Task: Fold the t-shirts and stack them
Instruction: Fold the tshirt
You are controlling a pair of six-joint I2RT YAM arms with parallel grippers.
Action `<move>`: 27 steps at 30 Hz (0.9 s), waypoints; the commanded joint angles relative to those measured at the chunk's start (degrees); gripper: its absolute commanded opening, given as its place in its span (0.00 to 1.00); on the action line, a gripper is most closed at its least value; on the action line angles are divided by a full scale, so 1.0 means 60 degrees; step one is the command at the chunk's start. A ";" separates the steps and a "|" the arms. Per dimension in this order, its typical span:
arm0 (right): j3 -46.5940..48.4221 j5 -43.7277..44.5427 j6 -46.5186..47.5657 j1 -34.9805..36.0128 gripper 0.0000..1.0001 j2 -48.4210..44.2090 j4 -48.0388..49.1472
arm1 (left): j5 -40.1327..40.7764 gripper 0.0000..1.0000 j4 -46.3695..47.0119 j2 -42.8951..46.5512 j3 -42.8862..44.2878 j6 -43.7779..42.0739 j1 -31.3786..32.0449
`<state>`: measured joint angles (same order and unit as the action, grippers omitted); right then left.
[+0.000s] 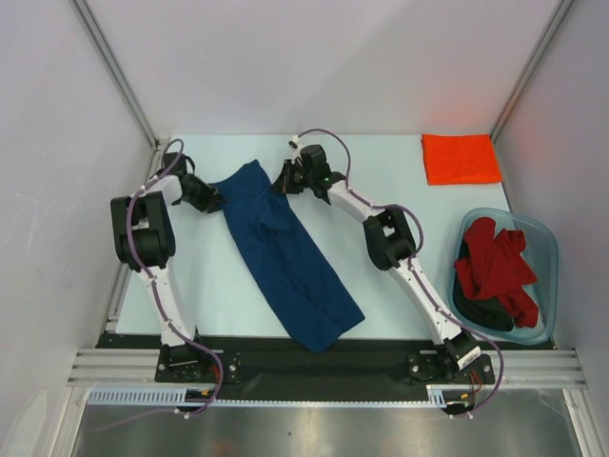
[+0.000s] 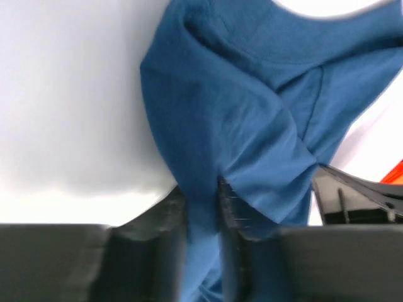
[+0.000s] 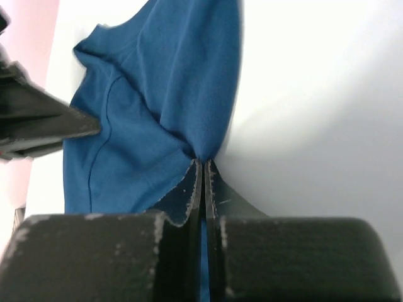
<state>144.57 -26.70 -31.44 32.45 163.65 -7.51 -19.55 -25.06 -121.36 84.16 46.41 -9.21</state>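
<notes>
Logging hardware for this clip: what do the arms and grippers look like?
The left arm and right arm have white links, bulky black joints and black bases. A purple cable loops along each. The left gripper and right gripper are black, with scuffed, whitish edges.

Overhead plus wrist close-ups, shared shirt

Robotics lab work cell, plain white walls, aluminium corner struts, extruded rail at table edge
</notes>
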 commanded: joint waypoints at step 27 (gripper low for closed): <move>-0.6254 0.1785 0.0449 -0.2931 0.00 -0.4351 0.2175 | -0.1152 0.36 0.0675 -0.5599 0.8766 0.1522 0.2708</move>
<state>107.46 -16.10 -31.35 15.49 141.84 3.90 -27.42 -22.70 -154.63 133.99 52.97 8.54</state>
